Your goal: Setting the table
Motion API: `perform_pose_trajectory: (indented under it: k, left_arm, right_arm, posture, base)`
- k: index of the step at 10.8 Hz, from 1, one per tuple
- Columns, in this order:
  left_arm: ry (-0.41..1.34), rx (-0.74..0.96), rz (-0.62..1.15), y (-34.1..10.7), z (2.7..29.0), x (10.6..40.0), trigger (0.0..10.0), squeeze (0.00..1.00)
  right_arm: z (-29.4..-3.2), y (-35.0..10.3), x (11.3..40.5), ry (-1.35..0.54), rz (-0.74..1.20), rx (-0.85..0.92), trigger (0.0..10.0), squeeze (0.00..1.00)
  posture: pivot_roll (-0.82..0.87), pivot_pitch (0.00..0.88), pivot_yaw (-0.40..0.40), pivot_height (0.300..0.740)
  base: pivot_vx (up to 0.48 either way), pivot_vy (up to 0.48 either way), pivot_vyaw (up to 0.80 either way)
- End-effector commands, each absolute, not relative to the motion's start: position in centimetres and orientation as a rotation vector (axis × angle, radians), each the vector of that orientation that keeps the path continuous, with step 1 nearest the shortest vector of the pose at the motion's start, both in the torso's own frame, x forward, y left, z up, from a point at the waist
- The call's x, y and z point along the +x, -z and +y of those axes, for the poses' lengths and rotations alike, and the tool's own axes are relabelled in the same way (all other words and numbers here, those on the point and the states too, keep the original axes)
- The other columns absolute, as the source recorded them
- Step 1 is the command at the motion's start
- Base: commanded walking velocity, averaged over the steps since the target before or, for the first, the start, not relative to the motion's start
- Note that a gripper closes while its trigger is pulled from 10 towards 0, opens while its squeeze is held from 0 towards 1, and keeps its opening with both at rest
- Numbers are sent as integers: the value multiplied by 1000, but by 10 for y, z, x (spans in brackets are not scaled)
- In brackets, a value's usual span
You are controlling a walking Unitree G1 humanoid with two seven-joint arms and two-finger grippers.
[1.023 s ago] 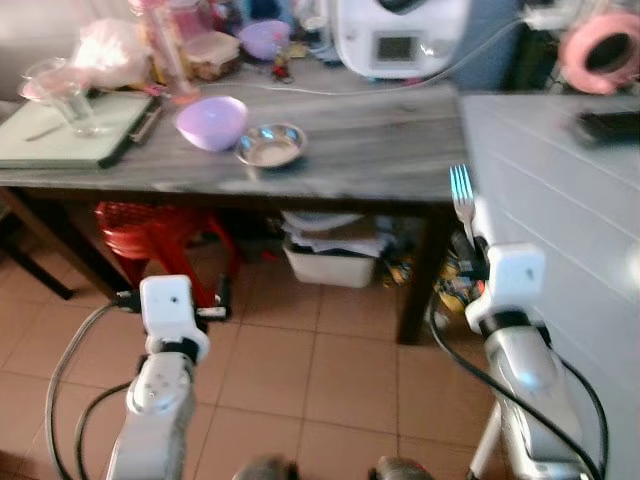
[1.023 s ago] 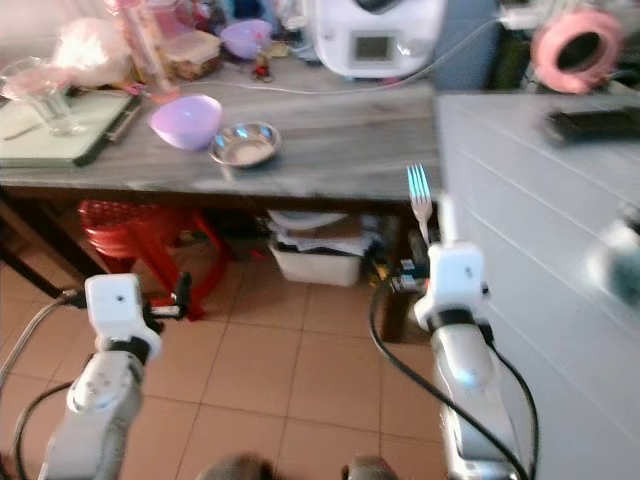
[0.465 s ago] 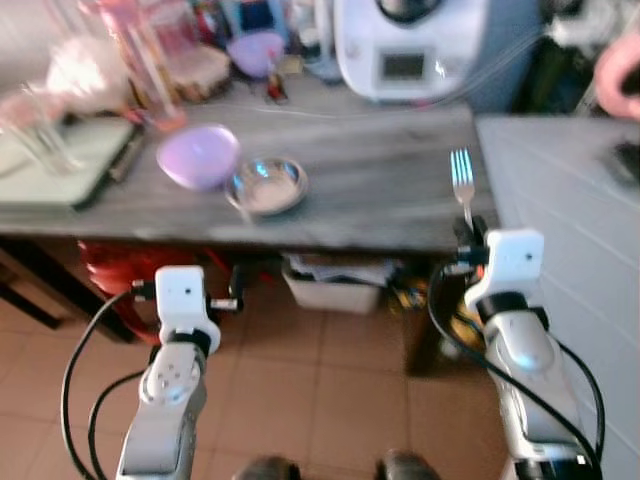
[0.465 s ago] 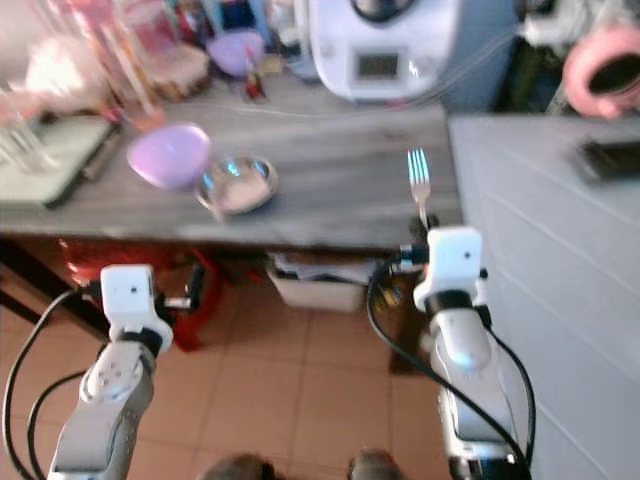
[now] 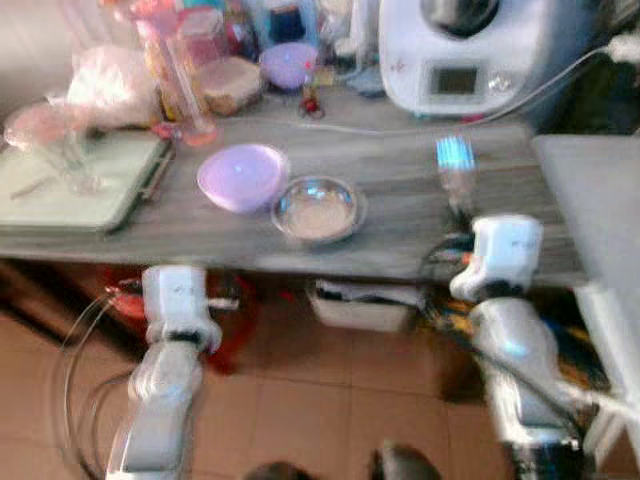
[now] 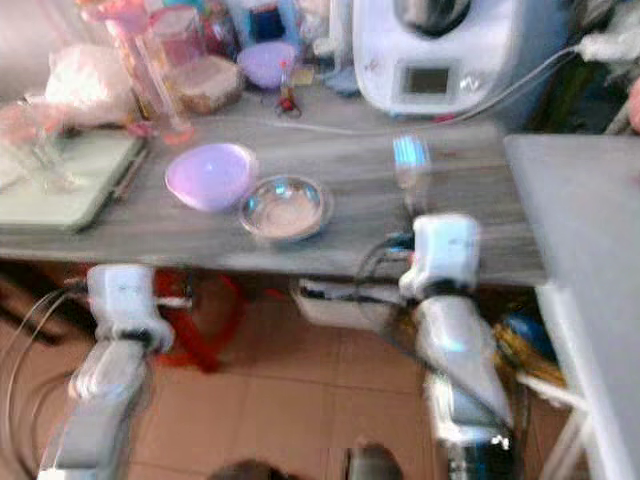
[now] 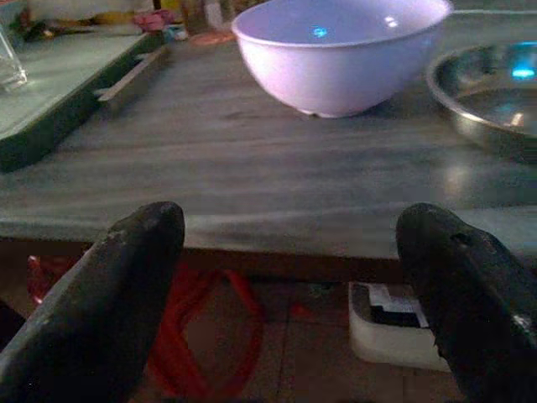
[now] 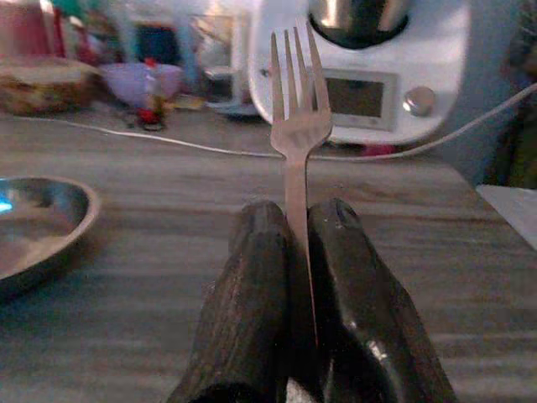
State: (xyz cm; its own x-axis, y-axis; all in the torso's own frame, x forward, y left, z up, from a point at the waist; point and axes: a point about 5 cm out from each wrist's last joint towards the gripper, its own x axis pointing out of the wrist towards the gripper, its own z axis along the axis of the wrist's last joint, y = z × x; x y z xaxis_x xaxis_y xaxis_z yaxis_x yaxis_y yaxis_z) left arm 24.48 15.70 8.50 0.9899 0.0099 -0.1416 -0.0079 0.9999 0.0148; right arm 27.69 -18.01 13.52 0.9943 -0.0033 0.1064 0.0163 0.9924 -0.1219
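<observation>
Currently, fork (image 8: 295, 134) pinched upright in right end effector (image 8: 295, 277), left end effector (image 7: 285, 285) spread empty at worktop (image 5: 400, 200) edge: thin handle judged liable to slip, or steel dish (image 5: 317, 208) to be knocked.

Both head views are smeared, so the fork (image 5: 455, 160) I'm pinching is just a bluish blur there. Its handle vanishes between my right gripper (image 8: 295, 220) fingers. The steel dish (image 7: 491, 101) gets chopped by the frame edge.

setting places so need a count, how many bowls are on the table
3: a purple bowl by the tray, a metal bowl touching its right side, and a smaller purple bowl at the back. More may hide in the clutter.
</observation>
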Motion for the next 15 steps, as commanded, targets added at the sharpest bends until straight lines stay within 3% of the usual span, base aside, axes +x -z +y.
perform_pose_trajectory:
  k: [1, 8, 15]
  left_arm:
    - [-29, 53, 118, -90, 167, 246, 10000, 0]
    - [18, 53, 87, -98, 162, 236, 10000, 0]
    - [49, 78, 110, -103, 168, 226, 10000, 0]
  right_arm:
    - [-173, -141, 279, 10, -134, -113, 10000, 0]
    - [-207, -129, 296, 230, -6, -16, 10000, 0]
    - [-193, -126, 323, 188, 76, 125, 10000, 0]
  posture:
    - [-22, 54, 90, 740]
    - [3, 117, 96, 740]
    - [51, 179, 122, 740]
  base:
    - [371, 0, 0]
    - [0, 0, 0]
    - [0, 0, 0]
